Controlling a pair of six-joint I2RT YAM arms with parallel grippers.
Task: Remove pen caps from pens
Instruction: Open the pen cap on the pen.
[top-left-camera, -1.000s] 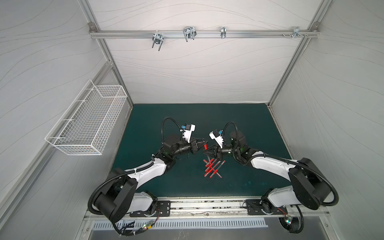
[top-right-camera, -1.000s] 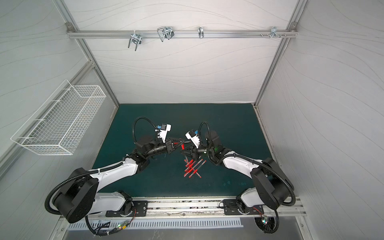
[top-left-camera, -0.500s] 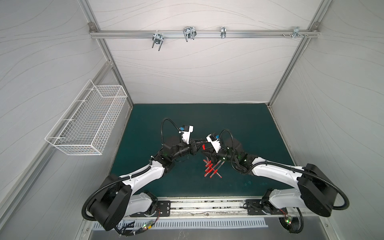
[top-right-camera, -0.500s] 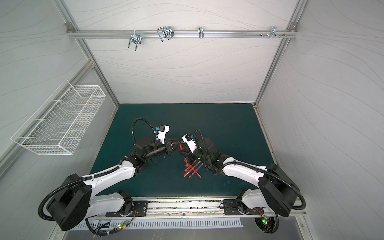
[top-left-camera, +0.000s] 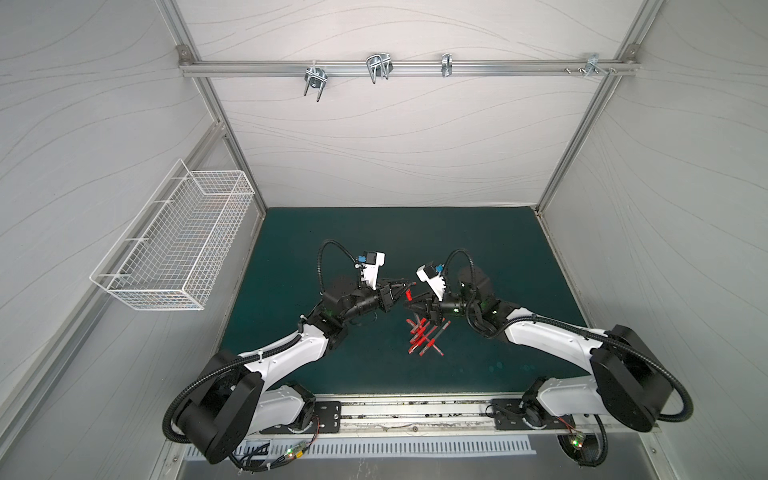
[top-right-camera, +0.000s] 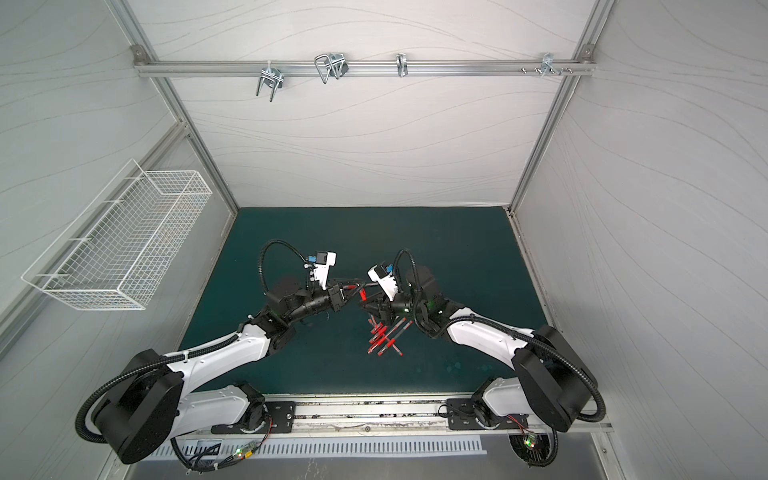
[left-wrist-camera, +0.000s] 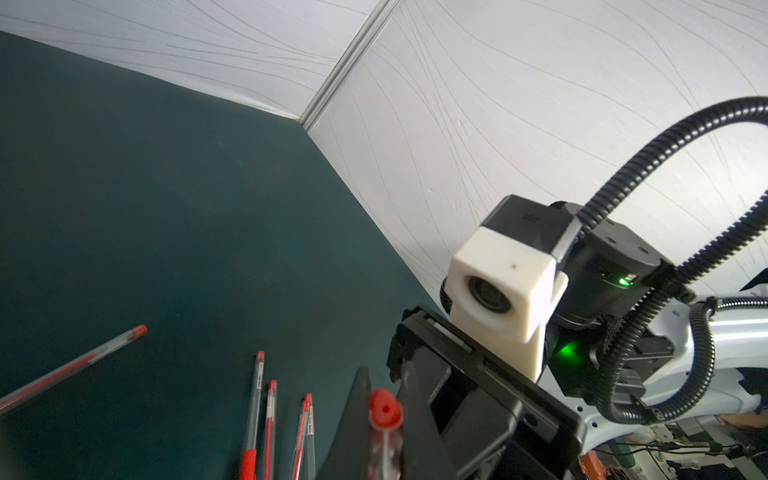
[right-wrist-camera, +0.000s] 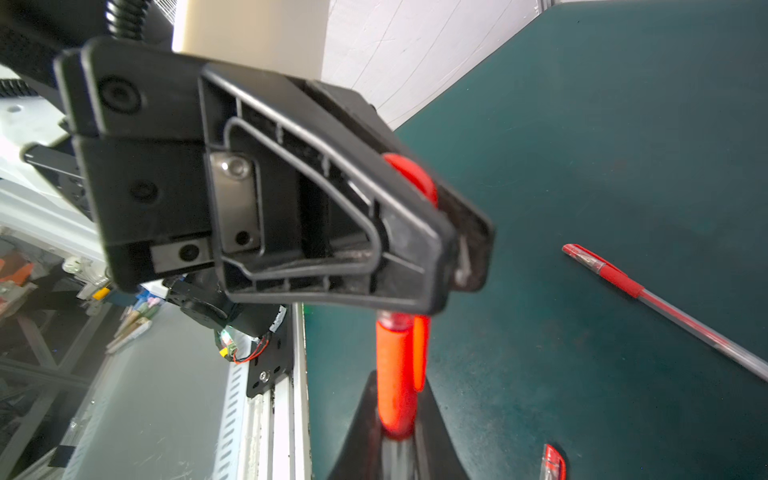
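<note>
Both grippers meet above the green mat (top-left-camera: 353, 245), just behind a pile of several pens (top-left-camera: 424, 336) (top-right-camera: 384, 336) that still wear clear caps. My left gripper (top-left-camera: 409, 286) (left-wrist-camera: 386, 372) is shut on a pen's clear cap. Its red top pokes past the fingers. My right gripper (top-left-camera: 409, 308) (right-wrist-camera: 399, 386) is shut on the same pen's clear barrel, below its red grip. The cap's open end and the pen's red grip show below the left gripper's fingers. In both top views only a short red piece (top-right-camera: 362, 295) shows between the grippers.
A capped pen (right-wrist-camera: 665, 307) lies alone on the mat, apart from the pile. A white wire basket (top-left-camera: 174, 253) hangs on the left wall. The arms' mounting rail (top-left-camera: 415, 411) runs along the front edge. White walls close in the mat on three sides.
Half a second ago the right arm had swung in toward the left gripper; it has since drawn back to the right. Both grippers stay shut and the left has barely moved.
</note>
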